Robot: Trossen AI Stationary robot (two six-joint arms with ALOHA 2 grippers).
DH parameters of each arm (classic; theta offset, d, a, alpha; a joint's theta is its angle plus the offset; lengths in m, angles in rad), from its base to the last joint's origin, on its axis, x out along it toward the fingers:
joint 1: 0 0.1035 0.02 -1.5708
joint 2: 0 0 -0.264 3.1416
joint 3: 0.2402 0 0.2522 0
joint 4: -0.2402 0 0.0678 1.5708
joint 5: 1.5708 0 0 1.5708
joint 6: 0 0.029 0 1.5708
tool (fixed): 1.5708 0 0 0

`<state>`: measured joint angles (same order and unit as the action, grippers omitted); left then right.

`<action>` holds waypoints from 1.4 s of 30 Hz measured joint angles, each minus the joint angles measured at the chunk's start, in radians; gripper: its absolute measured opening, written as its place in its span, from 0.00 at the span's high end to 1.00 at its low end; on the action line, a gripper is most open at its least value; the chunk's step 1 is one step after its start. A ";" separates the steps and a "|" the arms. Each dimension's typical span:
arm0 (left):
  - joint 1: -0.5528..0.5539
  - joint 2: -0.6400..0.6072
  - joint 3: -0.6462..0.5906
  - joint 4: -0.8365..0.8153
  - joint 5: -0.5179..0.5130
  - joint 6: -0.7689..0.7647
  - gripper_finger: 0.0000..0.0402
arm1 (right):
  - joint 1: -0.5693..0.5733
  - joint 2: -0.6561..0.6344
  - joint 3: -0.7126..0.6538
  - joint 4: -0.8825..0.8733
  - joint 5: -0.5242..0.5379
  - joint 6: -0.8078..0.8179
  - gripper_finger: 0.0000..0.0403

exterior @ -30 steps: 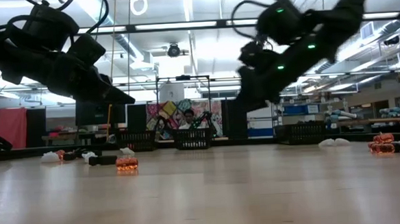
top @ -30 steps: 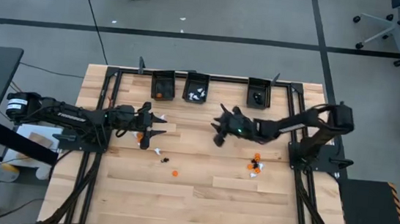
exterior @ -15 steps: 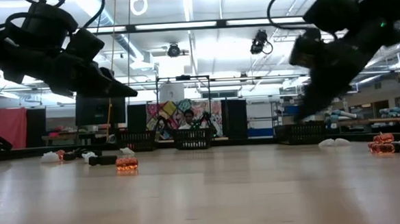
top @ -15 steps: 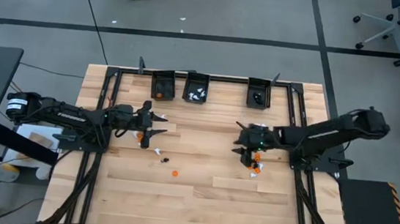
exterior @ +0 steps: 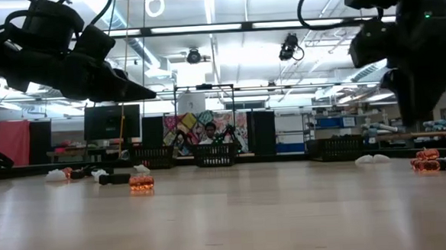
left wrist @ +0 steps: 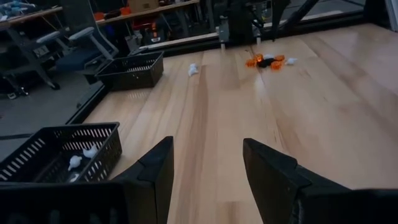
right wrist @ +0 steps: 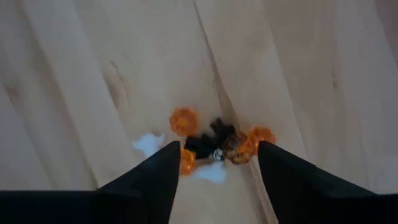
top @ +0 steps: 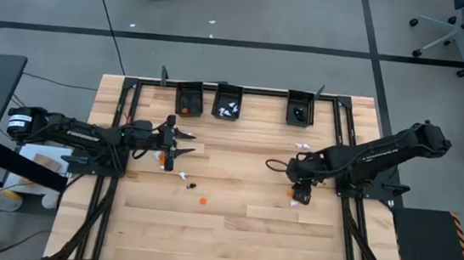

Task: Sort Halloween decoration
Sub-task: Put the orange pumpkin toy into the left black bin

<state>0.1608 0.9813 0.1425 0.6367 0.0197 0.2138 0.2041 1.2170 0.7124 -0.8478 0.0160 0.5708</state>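
Pale wooden planking forms the table (top: 231, 224), framed by a dark metal rail. Small Halloween trinkets are scattered on it in two groups. One cluster (right wrist: 214, 144) of orange, black and white pieces is seen directly below the right gripper (right wrist: 214, 163), between its parted fingers (right wrist: 155, 180) and a little ahead of the tips; in the high view this gripper (top: 297, 187) is lowered over that cluster (top: 296, 191) on the right half of the table. A second scatter (top: 183, 176) of white, black and orange pieces lies just beside and below the left gripper (top: 181, 141), with one orange piece (top: 202, 201) further out. The left gripper (left wrist: 205, 162) is held above the wood, its fingers spread apart with nothing between them. Three black bins (top: 188, 98) are set along the far edge, well apart from the right gripper; orange, white and black pieces are visible inside them. Beyond the table, a seated person (exterior: 210, 131) is seen in the low view.
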 joint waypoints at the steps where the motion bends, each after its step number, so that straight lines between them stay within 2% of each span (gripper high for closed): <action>1: 0.001 0.000 0.000 -0.002 0.000 0.003 0.57 | 0.002 0.005 -0.002 -0.009 -0.002 0.002 0.42; 7: 0.002 0.000 0.000 -0.007 0.000 0.011 0.57 | 0.005 0.025 -0.016 -0.014 0.009 -0.014 0.37; 23: 0.006 0.000 0.000 -0.027 0.000 0.016 0.57 | -0.004 0.041 -0.144 0.140 -0.003 -0.017 0.46; 29: 0.006 0.000 0.000 -0.027 0.000 0.016 0.57 | -0.004 0.040 -0.160 0.162 0.010 -0.017 0.52; 38: 0.006 0.000 0.000 -0.027 0.000 0.018 0.57 | -0.004 0.040 -0.164 0.165 0.028 -0.023 0.68; 42: 0.006 0.000 0.000 -0.027 0.000 0.018 0.57 | -0.004 0.040 -0.164 0.165 0.028 -0.024 0.72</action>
<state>0.1665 0.9813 0.1425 0.6098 0.0196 0.2314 0.1997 1.2568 0.5488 -0.6830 0.0441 0.5468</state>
